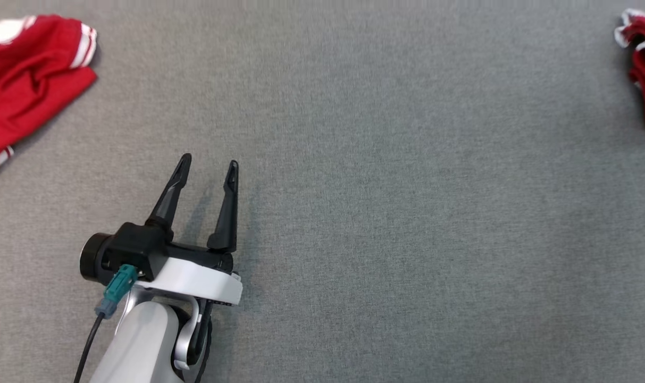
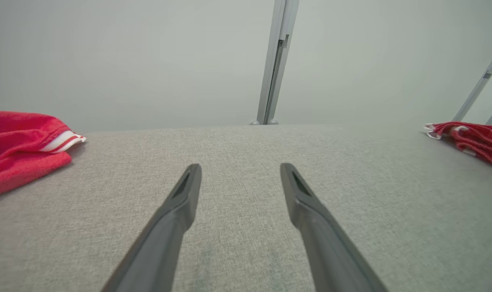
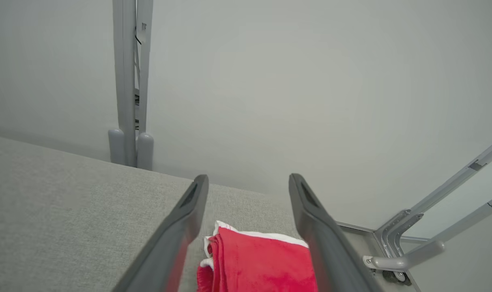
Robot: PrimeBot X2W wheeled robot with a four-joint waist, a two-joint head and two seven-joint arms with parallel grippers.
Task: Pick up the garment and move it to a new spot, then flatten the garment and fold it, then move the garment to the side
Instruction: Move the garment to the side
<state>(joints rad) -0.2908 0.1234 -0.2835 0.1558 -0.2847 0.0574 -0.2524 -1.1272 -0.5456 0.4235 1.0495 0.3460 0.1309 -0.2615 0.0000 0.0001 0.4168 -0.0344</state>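
The left end effector (image 1: 209, 160) hovers low over the grey worktop (image 1: 380, 213), its two dark fingers spread apart with nothing between them. The right end effector (image 3: 248, 177) is spread wide too, gripping nothing. It sits just above the right garment (image 3: 262, 263), whose white-trimmed edges are stacked in layers near the worktop's far right corner. I count two red garments. The left garment (image 1: 24, 80) lies rumpled at the far left, white stripes showing, well apart from the other. Bare cloth lies between them.
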